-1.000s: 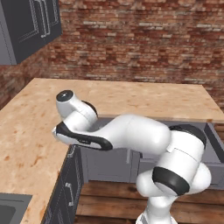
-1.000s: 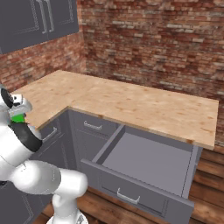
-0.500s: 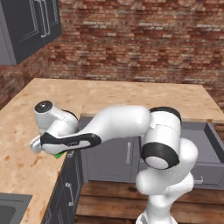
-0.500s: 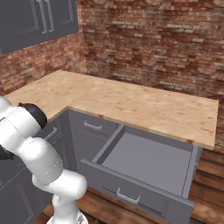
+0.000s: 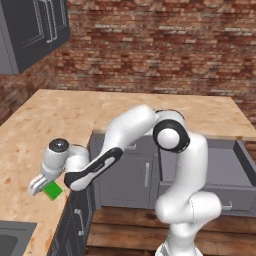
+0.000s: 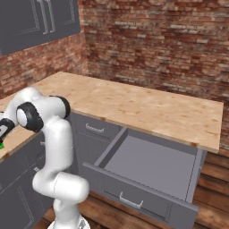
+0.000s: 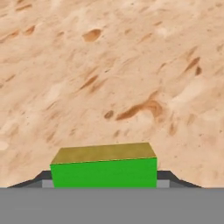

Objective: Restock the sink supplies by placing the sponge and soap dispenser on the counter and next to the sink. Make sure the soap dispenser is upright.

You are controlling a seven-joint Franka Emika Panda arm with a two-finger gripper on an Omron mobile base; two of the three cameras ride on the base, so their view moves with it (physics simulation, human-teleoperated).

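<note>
Even, bright rendered light with no glare and only faint shadows (textures look coarse and slightly soft everywhere).

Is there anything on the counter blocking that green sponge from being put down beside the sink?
Nothing visible does. The gripper holds the sponge just over the counter, near its front edge, and the stretch of wood towards the sink corner is bare.
</note>
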